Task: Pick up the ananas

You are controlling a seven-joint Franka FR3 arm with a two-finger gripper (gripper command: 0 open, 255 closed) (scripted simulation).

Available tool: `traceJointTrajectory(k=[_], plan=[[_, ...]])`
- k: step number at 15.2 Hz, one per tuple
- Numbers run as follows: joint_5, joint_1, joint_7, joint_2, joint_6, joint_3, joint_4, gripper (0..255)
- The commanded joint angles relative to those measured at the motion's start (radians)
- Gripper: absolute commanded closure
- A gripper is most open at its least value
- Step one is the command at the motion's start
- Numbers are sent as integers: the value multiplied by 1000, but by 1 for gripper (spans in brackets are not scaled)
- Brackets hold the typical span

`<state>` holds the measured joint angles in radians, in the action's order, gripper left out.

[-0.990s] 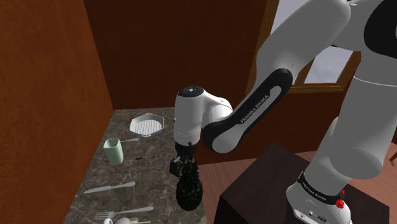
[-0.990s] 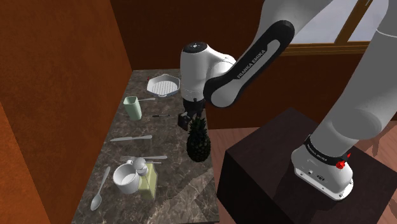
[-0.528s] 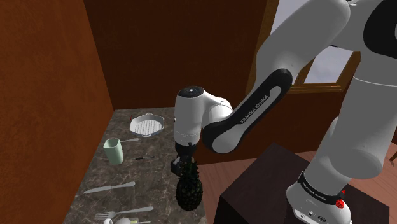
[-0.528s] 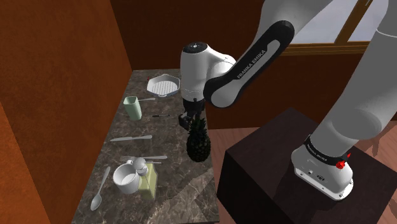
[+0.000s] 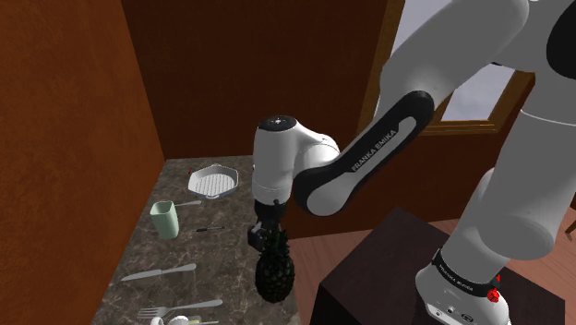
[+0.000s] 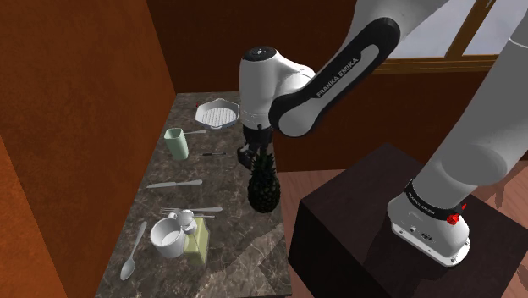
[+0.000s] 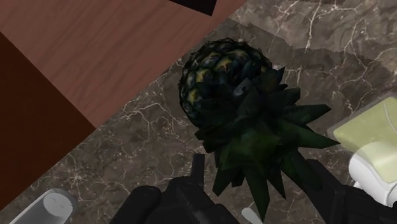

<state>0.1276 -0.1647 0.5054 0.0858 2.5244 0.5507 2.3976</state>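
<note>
The white Franka arm (image 5: 503,138) bears white lettering, FRANKA EMIKA, along its dark forearm. Below it lies a dark veined marble counter (image 6: 245,254), beside the dark box stand (image 6: 355,212). The dark green, scaly pineapple (image 6: 264,190) is upright at the counter's edge nearest the stand, its spiky crown clasped by the all-black gripper (image 7: 257,167). A pale green cup (image 6: 176,142) stands near the opposite edge.

Bare marble countertop (image 5: 222,263) lies open between the pineapple (image 5: 275,274) and the green cup (image 5: 164,220). The dark stand (image 5: 369,277) crowds the pineapple's other side; a table knife (image 5: 159,272) lies nearer the brown wall (image 5: 65,138).
</note>
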Motion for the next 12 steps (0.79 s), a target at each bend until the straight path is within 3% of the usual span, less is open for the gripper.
traceJointTrajectory(k=[1,12], plan=[[-25,3,-19,-24,-24,5,-6,255],[-118,4,-88,-129,-147,8,-43,255]])
